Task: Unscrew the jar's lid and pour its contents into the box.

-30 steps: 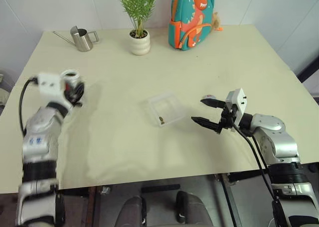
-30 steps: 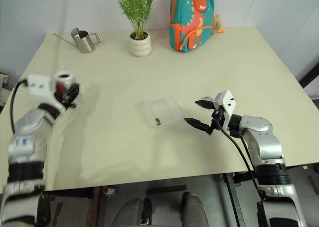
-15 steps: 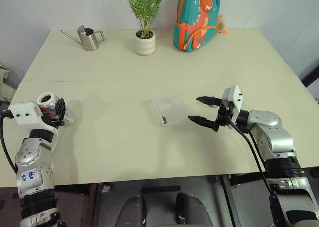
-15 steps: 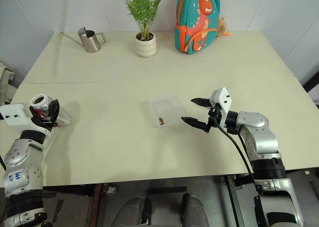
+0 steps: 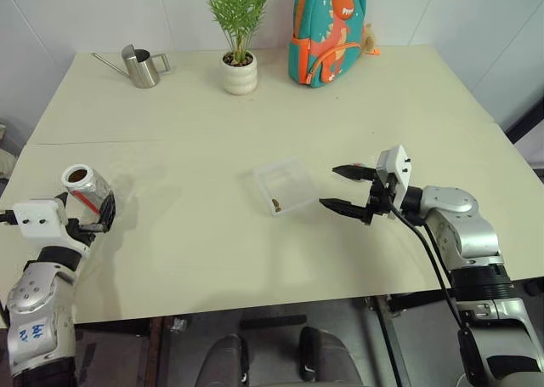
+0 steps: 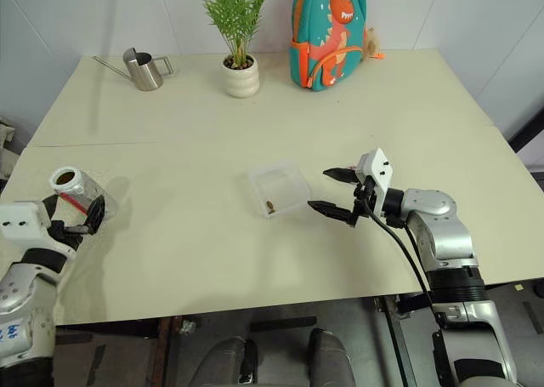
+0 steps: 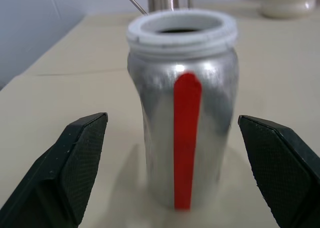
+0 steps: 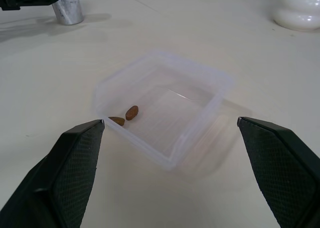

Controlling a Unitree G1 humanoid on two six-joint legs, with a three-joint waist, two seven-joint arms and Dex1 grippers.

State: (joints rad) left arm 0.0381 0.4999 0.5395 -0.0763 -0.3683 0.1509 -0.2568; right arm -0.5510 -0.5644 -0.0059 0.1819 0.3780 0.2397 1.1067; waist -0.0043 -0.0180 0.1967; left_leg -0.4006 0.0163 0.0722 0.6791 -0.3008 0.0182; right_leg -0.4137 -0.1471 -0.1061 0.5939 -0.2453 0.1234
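The jar (image 7: 182, 133), silvery with a white threaded neck and a red stripe, stands upright and uncapped on the table at the far left (image 5: 85, 186). My left gripper (image 5: 96, 219) is open just in front of it, its fingers (image 7: 80, 158) spread to either side without touching it. The clear square box (image 5: 285, 185) sits mid-table with two brown bits of the contents (image 8: 125, 117) in one corner. My right gripper (image 5: 330, 187) hovers open just right of the box, pointing at it, with nothing held. The lid is on the table, mostly hidden by my right gripper's far finger.
A steel watering can (image 5: 140, 65), a white plant pot (image 5: 239, 74) and a teal dinosaur backpack (image 5: 327, 30) stand along the far edge. The jar sits close to the table's left front corner.
My left gripper has opened, let go of the jar and drawn back toward me and down; the jar now stands on the table. The right arm has not moved.
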